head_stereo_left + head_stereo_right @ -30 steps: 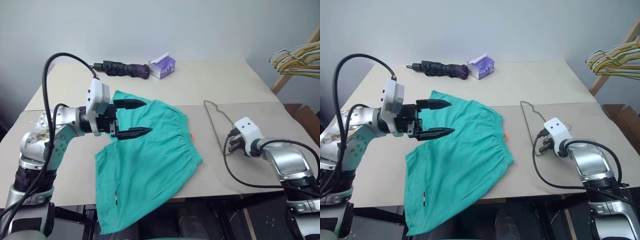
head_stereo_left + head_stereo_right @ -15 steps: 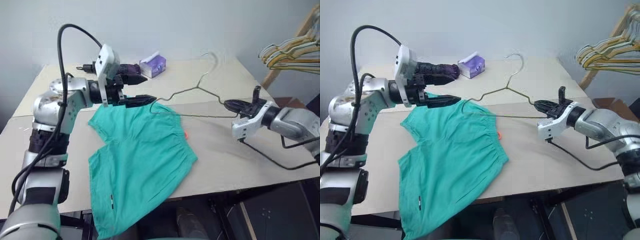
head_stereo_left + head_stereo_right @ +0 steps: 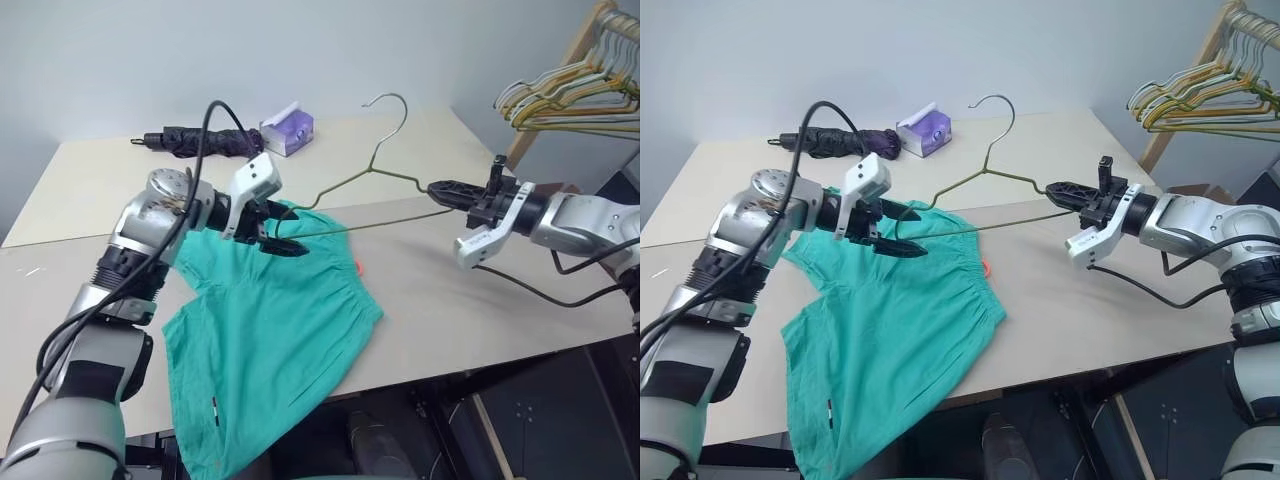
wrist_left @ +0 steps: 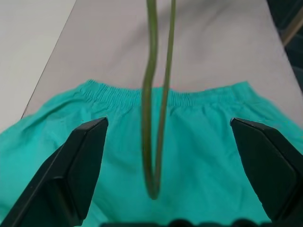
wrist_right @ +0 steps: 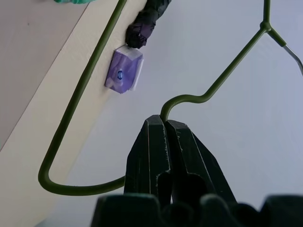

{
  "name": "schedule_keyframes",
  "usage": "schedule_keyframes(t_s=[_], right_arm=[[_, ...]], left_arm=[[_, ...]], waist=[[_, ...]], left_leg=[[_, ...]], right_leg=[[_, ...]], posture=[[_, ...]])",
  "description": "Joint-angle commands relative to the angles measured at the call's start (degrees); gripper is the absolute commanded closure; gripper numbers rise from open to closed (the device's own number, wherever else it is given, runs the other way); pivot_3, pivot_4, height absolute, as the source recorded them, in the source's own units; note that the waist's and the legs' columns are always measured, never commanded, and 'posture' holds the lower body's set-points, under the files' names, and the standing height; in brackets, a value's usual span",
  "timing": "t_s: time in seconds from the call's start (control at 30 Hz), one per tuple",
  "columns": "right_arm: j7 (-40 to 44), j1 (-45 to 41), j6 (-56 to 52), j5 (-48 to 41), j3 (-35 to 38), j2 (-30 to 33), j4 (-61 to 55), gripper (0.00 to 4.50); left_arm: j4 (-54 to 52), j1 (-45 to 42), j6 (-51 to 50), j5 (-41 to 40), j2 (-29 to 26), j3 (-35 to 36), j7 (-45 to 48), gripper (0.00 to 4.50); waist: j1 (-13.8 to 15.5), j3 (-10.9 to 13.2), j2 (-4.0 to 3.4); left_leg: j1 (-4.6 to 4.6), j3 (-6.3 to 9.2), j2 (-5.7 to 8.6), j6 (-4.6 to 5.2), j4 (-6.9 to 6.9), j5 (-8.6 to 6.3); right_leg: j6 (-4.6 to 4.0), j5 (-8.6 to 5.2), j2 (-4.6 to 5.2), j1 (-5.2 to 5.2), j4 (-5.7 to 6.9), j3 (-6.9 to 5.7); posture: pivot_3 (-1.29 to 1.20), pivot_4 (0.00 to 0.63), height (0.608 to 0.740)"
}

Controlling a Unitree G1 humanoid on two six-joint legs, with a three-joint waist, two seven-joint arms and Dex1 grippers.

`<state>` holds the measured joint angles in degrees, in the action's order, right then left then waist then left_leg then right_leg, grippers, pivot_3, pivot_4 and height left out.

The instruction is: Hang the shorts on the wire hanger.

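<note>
The thin olive-green wire hanger point(image 3: 980, 190) is held clear of the pale bench point(image 3: 1090, 310), pinched at one shoulder by the clenched right end effector point(image 3: 1052, 188). Its far corner lies between the spread fingers of the released left end effector point(image 3: 902, 230), just above the teal-green cloth shorts point(image 3: 895, 330) lying flat on the bench. If the left fingers are closed off-centre, the wire could be missed or cloth caught instead; the thin wire could also twist in the right grip.

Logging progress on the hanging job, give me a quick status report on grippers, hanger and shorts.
Right gripper shut on the wire hanger, held up over the table. Left gripper open around the hanger's far corner. Shorts flat, not hung. Nothing blocking.
</note>
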<state>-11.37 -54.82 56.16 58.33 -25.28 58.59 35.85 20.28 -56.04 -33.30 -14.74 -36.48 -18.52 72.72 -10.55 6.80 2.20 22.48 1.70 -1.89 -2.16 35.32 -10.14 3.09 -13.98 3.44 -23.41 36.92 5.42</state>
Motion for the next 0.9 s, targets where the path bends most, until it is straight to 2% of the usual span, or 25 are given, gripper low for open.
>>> schedule_keyframes(t_s=[0.03, 0.13, 0.4, 0.43, 0.57, 0.67, 0.77, 0.83, 0.9], right_arm=[[-1.1, -2.6, 0.8, -1.0, 1.7, 0.3, -0.2, 4.5], [-1.0, -3.0, 1.0, -1.2, 1.8, 0.4, 0.0, 4.5], [-0.7, -3.4, 1.8, -1.9, 2.3, 0.5, 0.0, 4.5], [-0.7, -3.4, 1.9, -2.2, 2.4, 0.4, 0.1, 4.5], [0.0, -3.4, 3.6, -3.5, 2.2, 0.4, 0.1, 4.5], [3.3, -3.3, 6.8, -7.2, 2.0, 0.2, 0.8, 3.75], [7.9, -2.9, 11.1, -13.1, 1.6, 0.1, 1.6, 2.75], [13.4, -2.5, 13.9, -20.1, 0.6, 0.1, 2.2, 2.02], [26.0, 0.3, 10.0, -37.2, -1.7, 0.5, -0.1, 1.3]], left_arm=[[-0.5, -0.4, 1.0, 0.9, 0.4, 0.7, 0.8, 0.64], [-0.7, 0.1, 1.5, 1.5, 0.7, 1.0, 1.1, 1.53], [0.4, 0.3, 1.9, 2.3, 1.1, 2.0, 0.5, 4.28], [0.5, 0.3, 1.8, 2.3, 1.2, 2.2, 0.5, 4.49], [0.0, 0.5, 1.7, 2.1, 1.0, 2.9, 0.8, 4.49], [-1.5, 1.5, 1.7, 1.7, -0.2, 3.5, 2.0, 4.5], [-2.6, 2.6, 1.7, 1.9, -1.1, 4.1, 2.3, 4.5], [-2.9, 3.2, 1.7, 2.3, -1.9, 4.4, 1.9, 4.5], [-3.6, 4.1, 2.3, 2.5, -2.7, 5.0, 1.2, 4.5]], waist=[[-0.1, 0.0, 0.0], [-0.2, 0.0, 0.0], [-0.4, 0.0, 0.0], [-0.5, 0.0, 0.01], [-0.9, 0.0, 0.01], [-1.3, 0.0, 0.01], [-1.7, 0.0, 0.01], [-1.7, 0.0, 0.01], [-1.8, 0.0, 0.02]], left_leg=[[-0.01, 0.0, 0.0, 0.0, 0.0, 0.0], [-0.04, 0.0, 0.0, 0.0, 0.0, 0.0], [-0.05, 0.0, 0.02, 0.0, 0.02, 0.0], [-0.05, 0.0, 0.02, 0.0, 0.02, 0.0], [-0.05, 0.0, 0.02, 0.0, 0.02, 0.0], [-0.07, 0.0, 0.02, 0.0, 0.02, 0.0], [-0.17, 0.01, 0.01, 0.0, 0.02, 0.0], [-0.19, 0.01, 0.02, 0.0, 0.02, 0.0], [-0.29, 0.01, 0.01, 0.0, 0.02, 0.0]], right_leg=[[0.0, 0.0, 0.0, 0.0, 0.02, 0.01], [0.0, 0.0, 0.0, 0.0, 0.06, 0.01], [0.01, 0.01, 0.0, 0.0, 0.09, 0.04], [0.0, 0.01, 0.0, 0.0, 0.1, 0.04], [-0.06, 0.06, 0.01, 0.01, 0.1, 0.04], [-0.08, 0.07, 0.01, 0.04, 0.1, 0.04], [-0.07, 0.06, 0.01, 0.12, 0.1, 0.05], [-0.07, 0.07, 0.01, 0.15, 0.12, 0.05], [-0.05, 0.06, 0.01, 0.26, 0.12, 0.05]], posture=[[-0.11, 0.037, 0.74], [-0.11, 0.036, 0.74], [-0.11, 0.034, 0.74], [-0.11, 0.035, 0.74], [-0.1, 0.036, 0.74], [-0.1, 0.04, 0.74], [-0.08, 0.045, 0.74], [-0.08, 0.05, 0.74], [-0.07, 0.052, 0.74]])
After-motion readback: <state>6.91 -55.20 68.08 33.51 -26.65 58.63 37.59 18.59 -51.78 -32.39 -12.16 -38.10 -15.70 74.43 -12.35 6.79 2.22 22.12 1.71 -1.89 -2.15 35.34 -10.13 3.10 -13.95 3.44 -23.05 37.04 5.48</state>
